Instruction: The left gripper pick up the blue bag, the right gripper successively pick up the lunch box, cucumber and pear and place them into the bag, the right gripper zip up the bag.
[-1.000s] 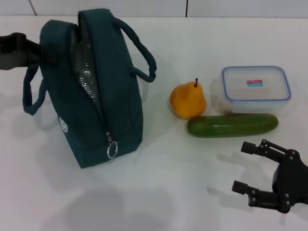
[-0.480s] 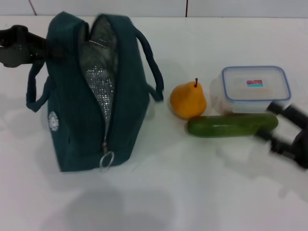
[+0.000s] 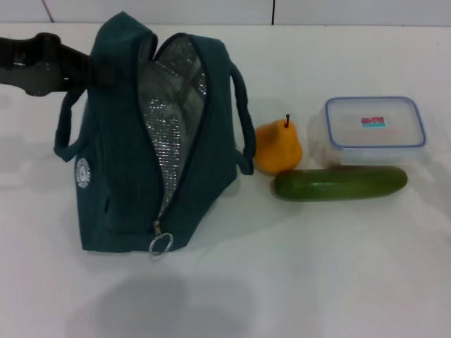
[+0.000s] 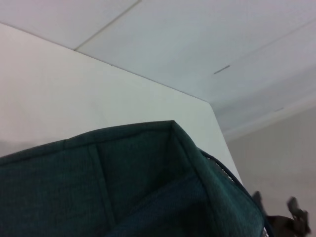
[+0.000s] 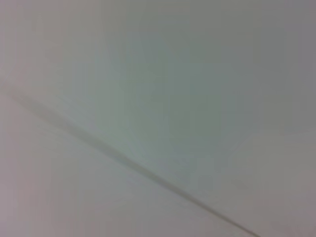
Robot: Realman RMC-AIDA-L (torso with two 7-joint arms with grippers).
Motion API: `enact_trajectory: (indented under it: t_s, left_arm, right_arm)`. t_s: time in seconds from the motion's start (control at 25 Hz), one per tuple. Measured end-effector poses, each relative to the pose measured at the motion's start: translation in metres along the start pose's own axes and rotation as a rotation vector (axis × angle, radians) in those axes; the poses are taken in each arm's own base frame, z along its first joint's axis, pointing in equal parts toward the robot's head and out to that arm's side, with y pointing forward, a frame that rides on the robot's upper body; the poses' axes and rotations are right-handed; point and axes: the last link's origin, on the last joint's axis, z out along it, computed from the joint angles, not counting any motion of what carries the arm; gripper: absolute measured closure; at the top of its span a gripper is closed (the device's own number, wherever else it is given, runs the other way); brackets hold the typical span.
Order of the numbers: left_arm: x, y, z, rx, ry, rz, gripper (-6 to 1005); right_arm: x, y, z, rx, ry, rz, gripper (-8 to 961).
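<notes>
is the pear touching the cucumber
Touching. In the head view the pear sits right behind the cucumber, its base meeting the cucumber's upper edge near its left end, with no white table showing between them.

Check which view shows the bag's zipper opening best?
Head view. The blue bag stands with its mouth gaping, silver foil lining and ring-pull visible. Left wrist view catches only the bag's outer fabric and one zipper edge. Right wrist view shows none of it.

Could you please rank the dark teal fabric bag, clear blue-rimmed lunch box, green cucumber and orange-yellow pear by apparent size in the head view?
1. Dark teal fabric bag, by far.
2. Clear blue-rimmed lunch box.
3. Green cucumber, longer than the box but slimmer.
4. Orange-yellow pear.
</notes>
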Motion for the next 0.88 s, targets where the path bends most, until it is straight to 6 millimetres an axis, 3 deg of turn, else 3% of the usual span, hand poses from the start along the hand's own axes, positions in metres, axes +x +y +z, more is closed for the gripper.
enact_trajectory:
  t_s: [0.16,0.36,0.88]
  left_arm:
    - [0.003,0.003,0.002,-0.004,-0.004,0.013,955]
    - [0.004,0.003,0.003,-0.003,-0.001,0.018,955]
    - [0.007,0.003,0.004,0.003,0.011,0.031,955]
  right_arm:
    - [0.0,-0.016,0.001,0.109,-0.017,0.166,112]
    - [0.004,-0.034,0.011,0.23,0.002,0.23,112]
    - [0.009,-0.045,0.057,0.314,0.075,0.249,112]
